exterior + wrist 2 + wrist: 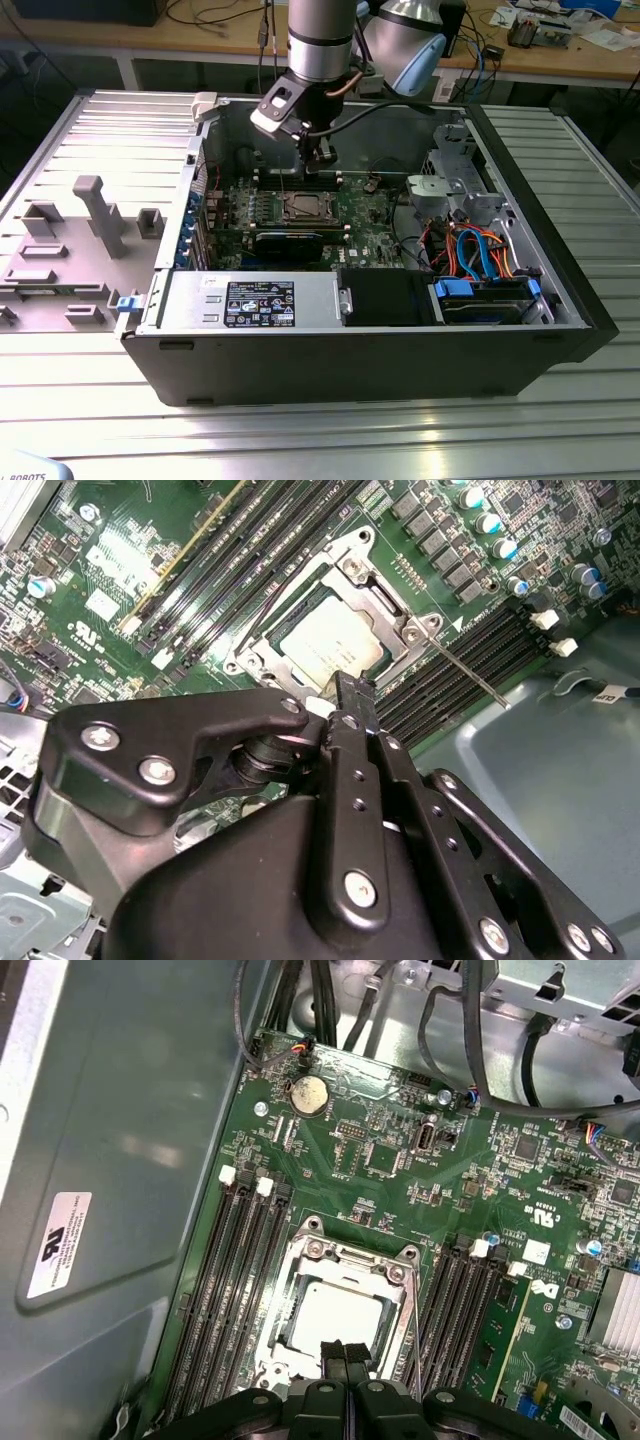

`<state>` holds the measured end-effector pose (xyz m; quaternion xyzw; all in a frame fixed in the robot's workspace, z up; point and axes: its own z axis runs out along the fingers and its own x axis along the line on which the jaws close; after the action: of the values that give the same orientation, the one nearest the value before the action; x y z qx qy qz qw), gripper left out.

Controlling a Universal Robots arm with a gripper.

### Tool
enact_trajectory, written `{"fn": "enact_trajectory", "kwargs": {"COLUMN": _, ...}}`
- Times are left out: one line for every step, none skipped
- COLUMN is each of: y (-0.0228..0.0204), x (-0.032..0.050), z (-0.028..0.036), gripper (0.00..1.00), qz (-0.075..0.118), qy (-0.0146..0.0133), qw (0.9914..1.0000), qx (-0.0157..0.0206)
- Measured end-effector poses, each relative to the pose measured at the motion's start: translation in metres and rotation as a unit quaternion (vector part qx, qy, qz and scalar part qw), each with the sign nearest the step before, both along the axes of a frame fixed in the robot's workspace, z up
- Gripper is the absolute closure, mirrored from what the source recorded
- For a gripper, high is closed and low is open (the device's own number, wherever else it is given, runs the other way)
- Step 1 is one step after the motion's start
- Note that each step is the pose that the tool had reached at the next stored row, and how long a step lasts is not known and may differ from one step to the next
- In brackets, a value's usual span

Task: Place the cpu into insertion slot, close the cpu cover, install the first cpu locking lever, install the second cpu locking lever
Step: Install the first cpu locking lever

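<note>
The cpu point(328, 640) point(335, 1322), a dull silver square, lies in the insertion slot point(305, 207) on the green board. The silvery cpu cover point(388, 592) point(347, 1260) lies flat around it, framing the chip. One thin wire lever point(468, 673) sticks out from a corner of the socket over the memory slots. My gripper point(320, 157) point(346, 692) point(340, 1353) hangs just above the socket's edge, its black fingers pressed together with nothing between them.
The board sits inside an open black computer case point(540, 240). Long memory slots point(235, 1290) flank the socket on both sides. A drive cage with blue and orange cables point(480, 250) fills the exterior view's right, and a black block point(288, 243) lies in front of the socket.
</note>
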<state>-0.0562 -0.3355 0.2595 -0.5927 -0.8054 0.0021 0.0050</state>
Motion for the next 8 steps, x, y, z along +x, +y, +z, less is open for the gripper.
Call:
{"fn": "enact_trajectory", "kwargs": {"y": 0.0000, "x": 0.0000, "z": 0.0000, "gripper": 0.89, "qz": 0.005, "qy": 0.0000, "qw": 0.99999, "qx": 0.0000}}
{"fn": "enact_trajectory", "kwargs": {"y": 0.0000, "x": 0.0000, "z": 0.0000, "gripper": 0.89, "qz": 0.014, "qy": 0.0000, "qw": 0.99990, "qx": 0.0000}}
{"fn": "enact_trajectory", "kwargs": {"y": 0.0000, "x": 0.0000, "z": 0.0000, "gripper": 0.89, "qz": 0.020, "qy": 0.0000, "qw": 0.99980, "qx": 0.0000}}
{"fn": "enact_trajectory", "kwargs": {"y": 0.0000, "x": 0.0000, "z": 0.0000, "gripper": 0.89, "qz": 0.025, "qy": 0.0000, "qw": 0.99968, "qx": 0.0000}}
{"fn": "enact_trajectory", "kwargs": {"y": 0.0000, "x": 0.0000, "z": 0.0000, "gripper": 0.89, "qz": 0.034, "qy": 0.0000, "qw": 0.99942, "qx": 0.0000}}
{"fn": "enact_trajectory", "kwargs": {"y": 0.0000, "x": 0.0000, "z": 0.0000, "gripper": 0.89, "qz": 0.040, "qy": 0.0000, "qw": 0.99920, "qx": 0.0000}}
{"fn": "enact_trajectory", "kwargs": {"y": 0.0000, "x": 0.0000, "z": 0.0000, "gripper": 0.89, "qz": 0.045, "qy": 0.0000, "qw": 0.99898, "qx": 0.0000}}
{"fn": "enact_trajectory", "kwargs": {"y": 0.0000, "x": 0.0000, "z": 0.0000, "gripper": 0.89, "qz": 0.053, "qy": 0.0000, "qw": 0.99862, "qx": 0.0000}}
